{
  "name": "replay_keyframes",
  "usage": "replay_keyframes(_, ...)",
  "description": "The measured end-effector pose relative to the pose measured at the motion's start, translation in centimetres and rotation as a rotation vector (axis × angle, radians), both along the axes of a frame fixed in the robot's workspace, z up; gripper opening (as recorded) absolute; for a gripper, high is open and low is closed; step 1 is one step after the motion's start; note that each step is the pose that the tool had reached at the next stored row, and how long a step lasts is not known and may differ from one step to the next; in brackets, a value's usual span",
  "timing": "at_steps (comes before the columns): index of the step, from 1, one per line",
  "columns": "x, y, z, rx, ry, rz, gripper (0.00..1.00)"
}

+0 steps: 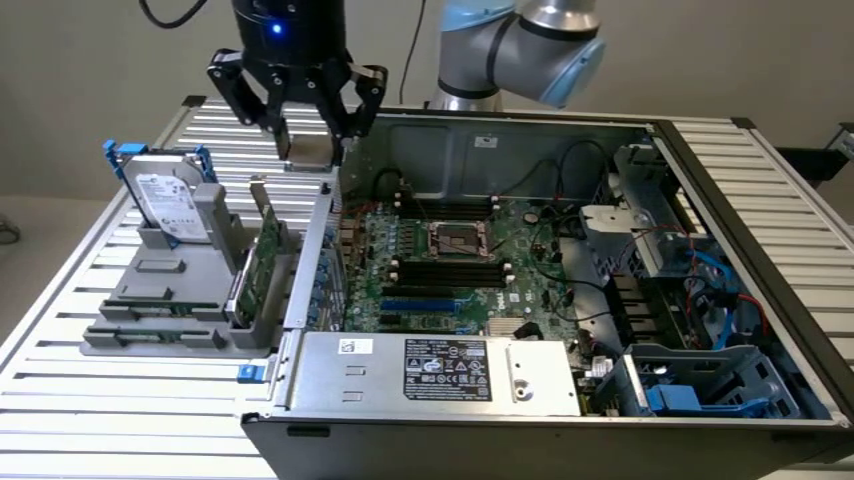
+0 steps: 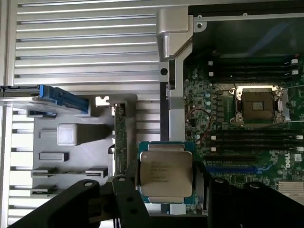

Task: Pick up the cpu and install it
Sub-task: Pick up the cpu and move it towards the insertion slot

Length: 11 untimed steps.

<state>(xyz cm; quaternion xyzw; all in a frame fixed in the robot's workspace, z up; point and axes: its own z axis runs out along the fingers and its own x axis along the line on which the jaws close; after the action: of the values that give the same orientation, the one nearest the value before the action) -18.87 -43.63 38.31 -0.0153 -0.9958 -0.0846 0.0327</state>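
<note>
**Silvery cpu gripped in the black jaws**

The jaws are partly closed on two opposite edges of the cpu and hold it flat in the air. It hangs over the computer case's side wall, near the grey tray and well apart from the motherboard socket.

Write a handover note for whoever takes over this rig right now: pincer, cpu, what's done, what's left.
Pincer: shut on the small flat square silvery-topped cpu, held in the air, off to one side of the socket.
Square metal-framed motherboard socket: open and empty.
Done: cpu picked up.
Left: cpu not yet in the socket.
</note>
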Motion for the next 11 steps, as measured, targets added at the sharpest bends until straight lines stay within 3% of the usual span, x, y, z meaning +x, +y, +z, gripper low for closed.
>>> replay_keyframes(5,2.3,0.0,0.0,0.0087,0.0,0.0,0.55)
replay_keyframes(11,5.0,0.14,-0.06,0.0091,0.0,0.0,0.55)
